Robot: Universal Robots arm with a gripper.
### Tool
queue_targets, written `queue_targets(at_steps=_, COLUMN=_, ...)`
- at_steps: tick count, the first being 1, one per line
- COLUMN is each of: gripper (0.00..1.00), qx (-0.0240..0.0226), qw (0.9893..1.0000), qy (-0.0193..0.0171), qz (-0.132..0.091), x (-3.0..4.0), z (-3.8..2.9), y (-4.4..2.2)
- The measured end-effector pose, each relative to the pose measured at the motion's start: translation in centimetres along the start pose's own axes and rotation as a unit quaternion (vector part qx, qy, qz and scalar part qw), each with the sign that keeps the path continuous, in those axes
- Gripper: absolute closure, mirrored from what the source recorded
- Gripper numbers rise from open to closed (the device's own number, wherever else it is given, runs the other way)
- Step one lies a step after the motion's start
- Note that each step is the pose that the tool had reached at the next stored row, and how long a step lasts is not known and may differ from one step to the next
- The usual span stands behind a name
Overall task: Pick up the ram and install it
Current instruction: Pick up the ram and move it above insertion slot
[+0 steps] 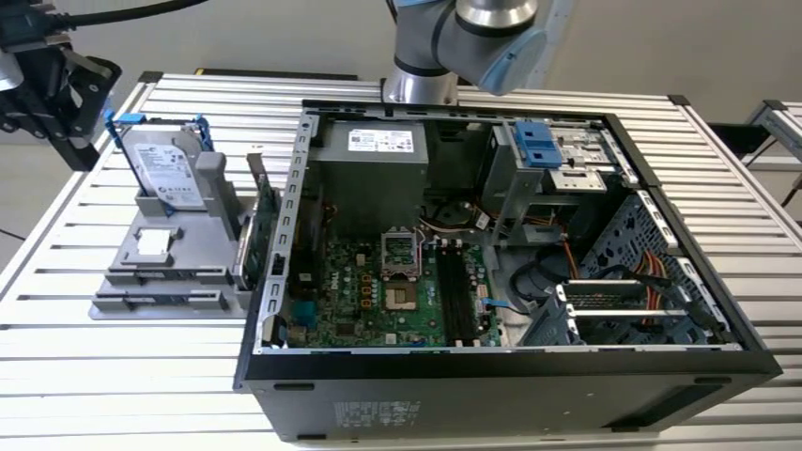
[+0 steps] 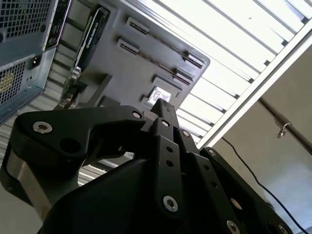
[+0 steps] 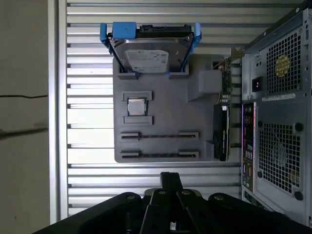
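Exterior view: an open computer case [image 1: 501,395] stands on the slatted worktop [image 1: 113,357]. Towards the exterior view's left lies a grey parts holder [image 1: 176,249] carrying a hard drive [image 1: 163,164] in blue rails. The tool [image 1: 73,141] hangs above the worktop by the holder's front edge, well apart from the case and touching nothing. Inside the case, long dark memory slots [image 1: 457,296] run beside the processor socket on the motherboard [image 1: 363,291]. No ram sits in any of them.

Second wrist view: the tool [image 2: 161,108] has its fingertips pressed together with nothing pinched between them. It is clear of the holder [image 2: 146,63] beyond it.

First wrist view: the tool [image 3: 170,181] again shows its tips closed on each other and empty, over bare slats just beside the holder's edge. The holder's two long slots [image 3: 158,135] appear as thin dark lines between their end clips, and whether a stick stands in either cannot be told. An expansion card [image 3: 222,131] stands on edge between the holder and the case.
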State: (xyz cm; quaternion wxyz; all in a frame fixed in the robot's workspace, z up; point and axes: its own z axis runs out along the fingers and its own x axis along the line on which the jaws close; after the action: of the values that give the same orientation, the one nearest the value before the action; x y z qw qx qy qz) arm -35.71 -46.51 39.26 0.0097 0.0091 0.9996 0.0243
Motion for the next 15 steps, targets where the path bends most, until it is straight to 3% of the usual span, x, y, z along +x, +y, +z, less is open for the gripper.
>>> queue_targets(at_steps=6, gripper=1.00, qx=0.0000, qw=1.0000, qy=0.0000, qz=0.001, x=-0.01, z=-0.03, y=-0.59)
queue_targets(at_steps=15, gripper=1.00, qx=0.0000, qw=1.0000, qy=-0.0001, qz=0.001, x=-0.01, z=-0.03, y=-0.62)
